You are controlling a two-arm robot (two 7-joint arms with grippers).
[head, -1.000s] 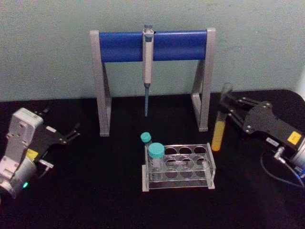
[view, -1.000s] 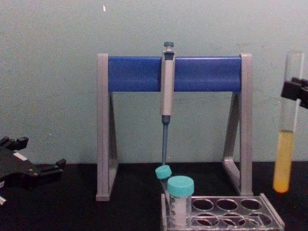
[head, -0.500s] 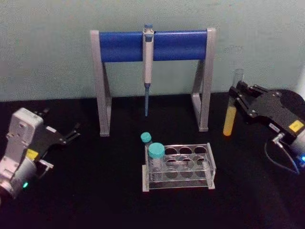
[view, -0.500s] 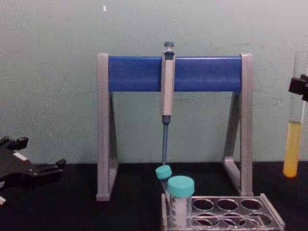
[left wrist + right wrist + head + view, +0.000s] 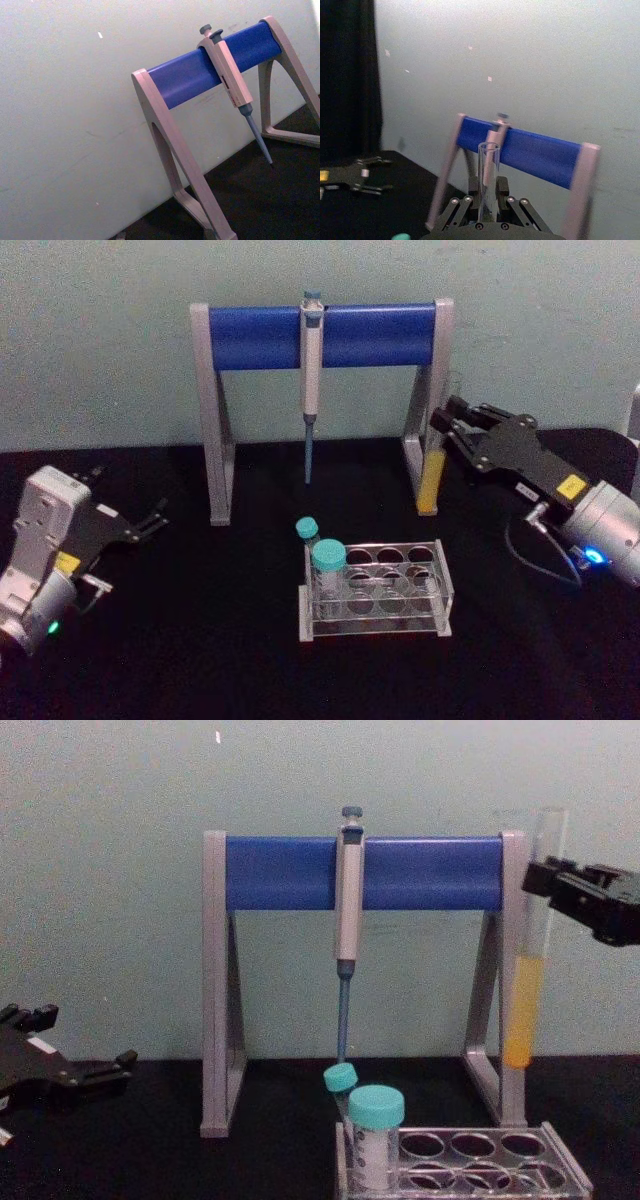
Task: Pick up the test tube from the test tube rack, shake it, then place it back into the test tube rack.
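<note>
Clear test tube (image 5: pixel 534 935) holds yellow-orange liquid (image 5: pixel 521 1015).

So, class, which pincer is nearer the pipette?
Right. The right pincer, holding the tube, is high by the stand, well right of the pipette. The left pincer sits low, far left of the stand.

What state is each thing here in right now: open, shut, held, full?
test tube: uncapped, upright, part-filled yellow, held clear of the rack.
right gripper: shut on test tube.
left gripper: open, empty.
test tube rack: holds two capped vials.
pipette: hanging on stand.
</note>
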